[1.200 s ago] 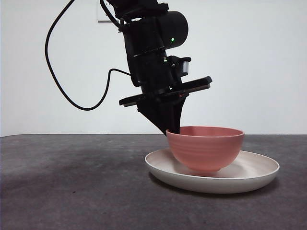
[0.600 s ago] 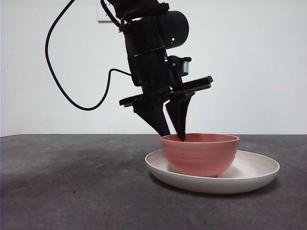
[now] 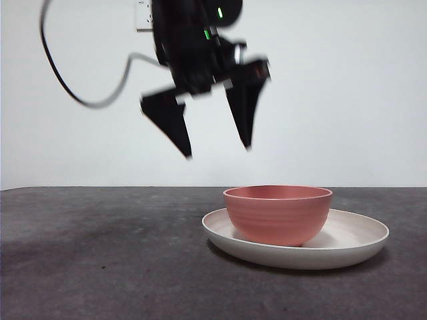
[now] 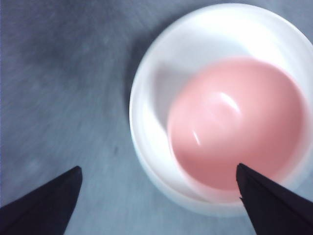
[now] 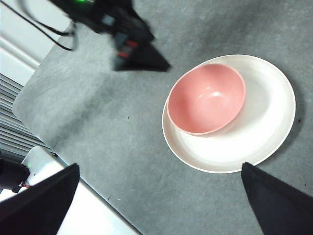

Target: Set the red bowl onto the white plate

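1. The bowl [image 3: 278, 214] sits upright on the plate [image 3: 353, 243], off-centre, toward one side and close to the rim there; nothing grips it.
2. The plate rests flat on the dark grey table [image 3: 100, 253], wider than the bowl, with a broad bare stretch of its floor on the side away from the bowl.
3. The left gripper [image 3: 215, 149] hangs in the air above the table, clear of the bowl and higher than its rim, jaws spread wide and empty.
4. The right gripper [image 5: 159, 205] is high above the scene, looking down on plate and bowl, jaws spread apart, holding nothing.
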Controlling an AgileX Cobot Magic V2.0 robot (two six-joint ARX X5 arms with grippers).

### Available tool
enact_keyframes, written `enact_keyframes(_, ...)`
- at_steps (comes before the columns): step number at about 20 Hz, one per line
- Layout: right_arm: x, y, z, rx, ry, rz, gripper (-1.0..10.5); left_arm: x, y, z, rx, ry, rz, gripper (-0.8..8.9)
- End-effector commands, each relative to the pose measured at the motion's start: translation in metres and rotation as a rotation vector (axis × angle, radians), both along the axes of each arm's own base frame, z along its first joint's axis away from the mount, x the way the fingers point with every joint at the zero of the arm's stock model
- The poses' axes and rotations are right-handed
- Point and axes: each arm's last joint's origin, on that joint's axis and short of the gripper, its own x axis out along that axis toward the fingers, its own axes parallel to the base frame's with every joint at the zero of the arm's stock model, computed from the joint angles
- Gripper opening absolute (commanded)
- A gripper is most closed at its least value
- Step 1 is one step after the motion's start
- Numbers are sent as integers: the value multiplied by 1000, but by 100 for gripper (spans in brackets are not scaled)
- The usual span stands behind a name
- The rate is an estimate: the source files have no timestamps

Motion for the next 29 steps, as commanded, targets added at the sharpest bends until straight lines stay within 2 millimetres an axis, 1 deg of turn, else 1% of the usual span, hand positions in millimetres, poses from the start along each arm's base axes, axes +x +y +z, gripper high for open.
enact_keyframes(1, 1, 0, 5, 4, -21, 4, 623, -15, 9, 38, -36, -76, -60, 509)
enact_keyframes(6, 0, 0, 5, 4, -20, 4, 623, -59, 47, 92, -58, -123, -87, 510)
enact_keyframes(9, 1, 0, 5, 4, -18, 3, 623, -86, 71, 121, -83, -181, -117, 509)
enact_keyframes(12, 1, 0, 5, 6, -16, 2, 623, -112, 93, 144, -132, -283, -159, 507)
enact_keyframes(14, 1, 0, 5, 8, -14, 0, 623, -131, 109, 150, -168, -352, -183, 507)
enact_keyframes(16, 1, 0, 5, 7, -15, 0, 622, -152, 126, 145, -190, -388, -227, 506)
enact_keyframes(19, 1, 0, 6, 7, -25, 1, 622, -183, 151, 128, -272, -418, -271, 503)
enact_keyframes(22, 2, 0, 6, 4, -27, 3, 622, -208, 173, 107, -373, -434, -200, 503)
enact_keyframes(26, 6, 1, 4, 0, -16, 6, 622, -234, 195, 76, -510, -436, -67, 503)
enact_keyframes(29, 14, 2, 2, -2, 0, 7, 622, -244, 203, 56, -547, -396, -3, 503)
